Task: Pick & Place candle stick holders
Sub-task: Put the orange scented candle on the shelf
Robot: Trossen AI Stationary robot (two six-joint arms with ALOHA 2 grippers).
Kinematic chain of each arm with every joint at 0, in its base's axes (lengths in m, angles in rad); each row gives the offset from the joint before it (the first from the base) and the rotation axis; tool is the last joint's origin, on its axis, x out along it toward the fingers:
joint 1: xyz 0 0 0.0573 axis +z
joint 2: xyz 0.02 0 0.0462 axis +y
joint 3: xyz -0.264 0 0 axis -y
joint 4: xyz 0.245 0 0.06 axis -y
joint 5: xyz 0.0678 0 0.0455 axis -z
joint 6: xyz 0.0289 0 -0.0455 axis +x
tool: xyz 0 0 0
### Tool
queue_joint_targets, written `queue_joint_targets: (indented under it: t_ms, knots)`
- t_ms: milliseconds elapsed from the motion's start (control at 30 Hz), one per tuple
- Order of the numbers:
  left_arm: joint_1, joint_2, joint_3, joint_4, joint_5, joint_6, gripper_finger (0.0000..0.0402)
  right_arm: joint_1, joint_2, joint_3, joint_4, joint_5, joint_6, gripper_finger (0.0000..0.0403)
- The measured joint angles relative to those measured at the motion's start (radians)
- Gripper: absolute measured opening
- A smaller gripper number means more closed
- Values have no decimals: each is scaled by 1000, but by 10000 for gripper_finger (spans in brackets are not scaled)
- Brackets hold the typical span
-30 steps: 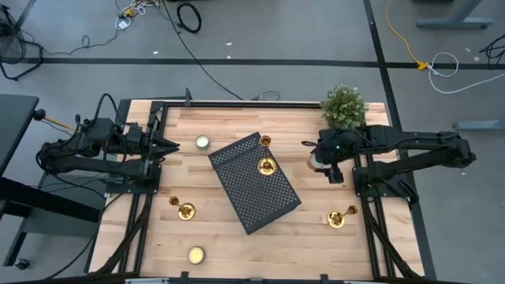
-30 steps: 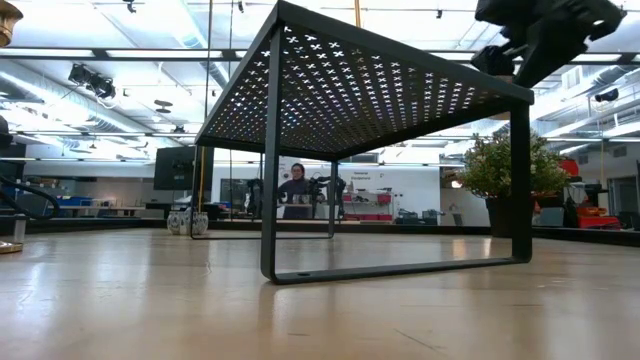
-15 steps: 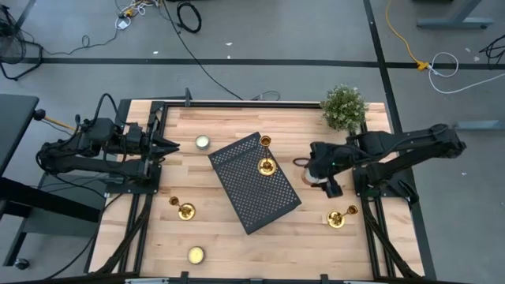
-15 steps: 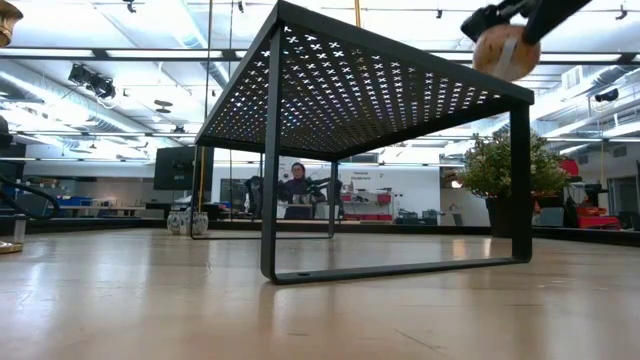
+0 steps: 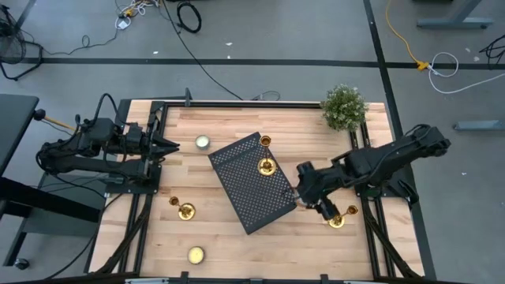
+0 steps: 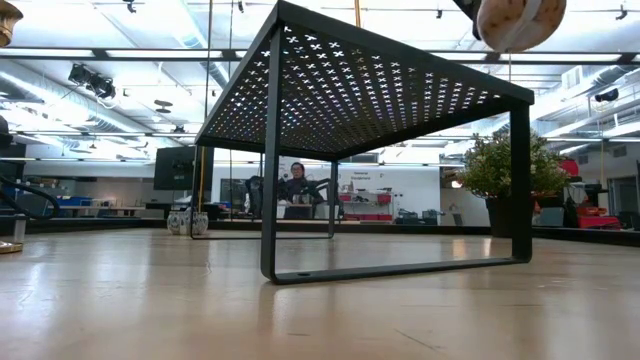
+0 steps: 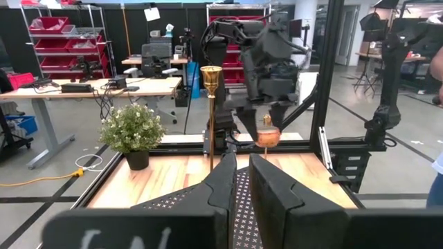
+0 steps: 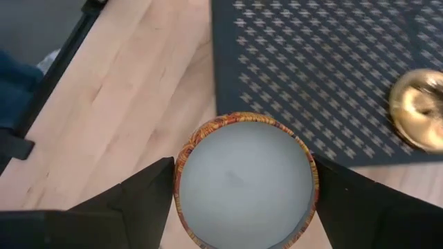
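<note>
Wooden table (image 5: 237,244), workshop behind (blurry, perhaps desks), right gripper (image 8: 243,181) jaws clamped on candle (image 8: 243,181), left jaws together.

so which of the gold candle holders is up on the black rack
The candlestick holder standing on the perforated rack; the holders at the table's near-left and near-right sit on the wood.

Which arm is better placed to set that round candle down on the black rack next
The right. Its gripper already holds the round candle at the edge of the black perforated rack. The left gripper is shut and parked at the table's left edge.
</note>
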Motion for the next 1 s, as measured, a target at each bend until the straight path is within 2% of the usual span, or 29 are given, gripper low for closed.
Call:
queue_joint_targets:
  t_ms: [500, 700, 1000]
  knots:
    - [0, 0, 0, 0, 0, 0, 46, 75, 258, 241, 7, 0, -3, 304]
    - [0, 0, 0, 0, 0, 0, 46, 98, 297, 335, 13, 0, 0, 304]
    - [0, 0, 0, 0, 0, 0, 46, 106, 297, 348, 102, 0, -3, 304]
